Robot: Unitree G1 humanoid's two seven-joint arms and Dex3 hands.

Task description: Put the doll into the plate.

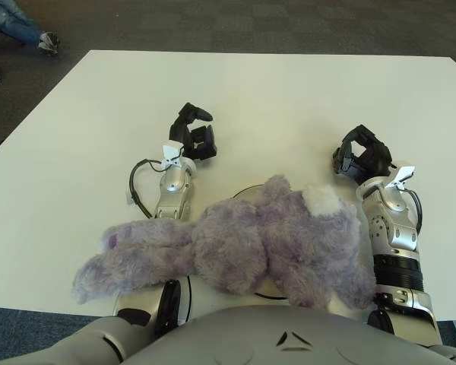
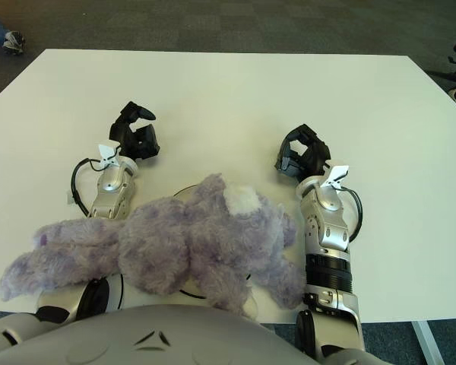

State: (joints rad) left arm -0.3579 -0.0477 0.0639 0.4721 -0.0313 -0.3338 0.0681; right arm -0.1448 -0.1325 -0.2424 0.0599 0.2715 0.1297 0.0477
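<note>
A fluffy purple doll (image 1: pixel 243 243) lies stretched across the near part of the white table, covering most of a plate (image 1: pixel 243 190) whose thin dark rim shows just behind it and under its front. The doll's legs reach to the left, past the plate. My left hand (image 1: pixel 194 133) hovers behind the doll on the left, fingers loosely curled and holding nothing. My right hand (image 1: pixel 361 156) is to the right of the doll, just past its white patch (image 1: pixel 319 199), fingers curled and empty.
The white table (image 1: pixel 289 91) stretches far behind both hands. A black cable (image 1: pixel 135 190) loops beside my left forearm. A person's legs and shoe (image 1: pixel 30 30) show on the dark carpet at the far left corner.
</note>
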